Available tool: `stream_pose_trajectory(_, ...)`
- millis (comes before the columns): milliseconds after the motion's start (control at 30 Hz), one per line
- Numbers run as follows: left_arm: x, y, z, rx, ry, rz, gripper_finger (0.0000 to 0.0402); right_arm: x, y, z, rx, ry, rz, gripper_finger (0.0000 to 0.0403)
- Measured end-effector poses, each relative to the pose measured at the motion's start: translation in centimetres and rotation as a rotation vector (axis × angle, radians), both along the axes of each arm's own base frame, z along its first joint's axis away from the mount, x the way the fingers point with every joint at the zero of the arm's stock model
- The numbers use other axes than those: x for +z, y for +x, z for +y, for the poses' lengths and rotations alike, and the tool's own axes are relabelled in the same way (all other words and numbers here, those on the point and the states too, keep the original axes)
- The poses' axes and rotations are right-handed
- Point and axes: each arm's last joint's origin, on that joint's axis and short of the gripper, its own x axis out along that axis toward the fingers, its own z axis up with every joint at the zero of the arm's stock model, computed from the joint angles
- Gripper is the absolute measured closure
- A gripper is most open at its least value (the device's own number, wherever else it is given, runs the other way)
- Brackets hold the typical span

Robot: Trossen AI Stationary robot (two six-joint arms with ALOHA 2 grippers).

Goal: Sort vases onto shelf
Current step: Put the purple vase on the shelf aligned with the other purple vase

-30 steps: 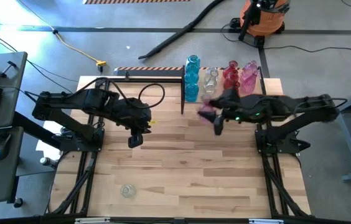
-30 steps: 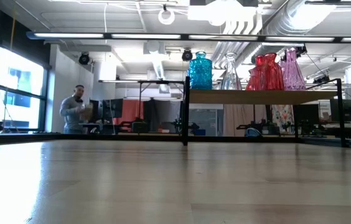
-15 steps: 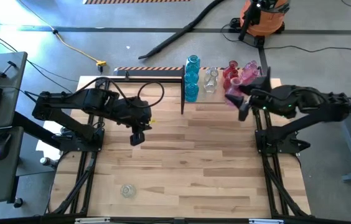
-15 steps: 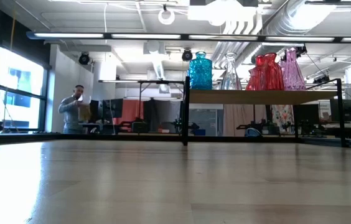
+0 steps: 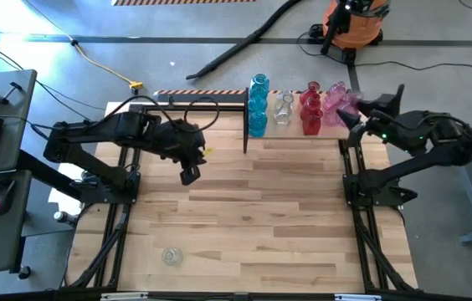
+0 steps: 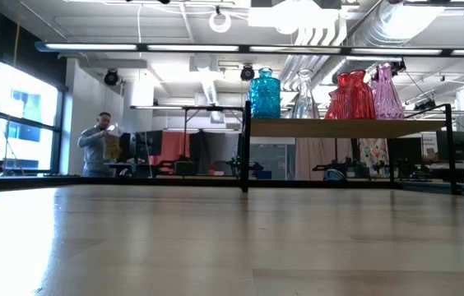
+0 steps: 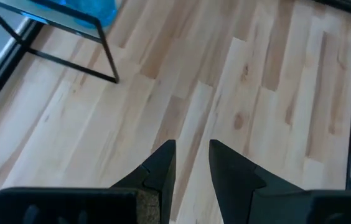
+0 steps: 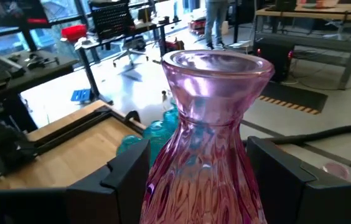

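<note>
The shelf stands at the table's far edge and carries blue, clear, red and pink vases on their bases. My right gripper is at the shelf's right end, shut on another pink vase. My left gripper hangs over the table's left half, left of the shelf. Its fingers are a little apart and hold nothing. One clear vase lies on the table near the front left. My right gripper pinches the pink vase's body just below its narrow neck between its two fingers. The fingers come about level from the table's right side. The vase stands upright, mouth up, and is lifted clear by the shelf's right end.
A bare black open frame stands left of the shelf at the far edge. The wooden table top lies between the arms. Beyond the table are cables, an orange vacuum and a person far off.
My right gripper has carried the pink vase from in front of the shelf's middle toward the table's right and far edge, to the shelf's right end, turning about on the way. My left gripper has gone a little toward the far edge.
</note>
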Motion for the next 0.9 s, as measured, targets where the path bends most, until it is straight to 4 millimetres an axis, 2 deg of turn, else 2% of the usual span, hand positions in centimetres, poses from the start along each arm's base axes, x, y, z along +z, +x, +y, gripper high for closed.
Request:
stream_pose_trajectory(133,0.0,0.1,1.0,0.038,0.000,-0.008,0.0314,-1.6,-1.0,-0.2,-0.019,0.014,-0.014,0.0185)
stream_pose_trajectory(333,0.1,0.0,2.4,0.095,0.000,-0.010,0.0314,-4.7,-1.2,-0.3,-0.054,0.014,0.019,0.0185)
stream_pose_trajectory(633,0.1,-0.2,3.9,0.156,0.000,-0.010,0.0314,-10.1,-0.4,-0.3,-0.187,0.008,0.042,0.0185)
stream_pose_trajectory(900,0.1,-0.3,4.9,0.194,0.000,-0.010,0.0314,-13.5,0.9,-0.2,-0.262,-0.050,0.058,0.0185)
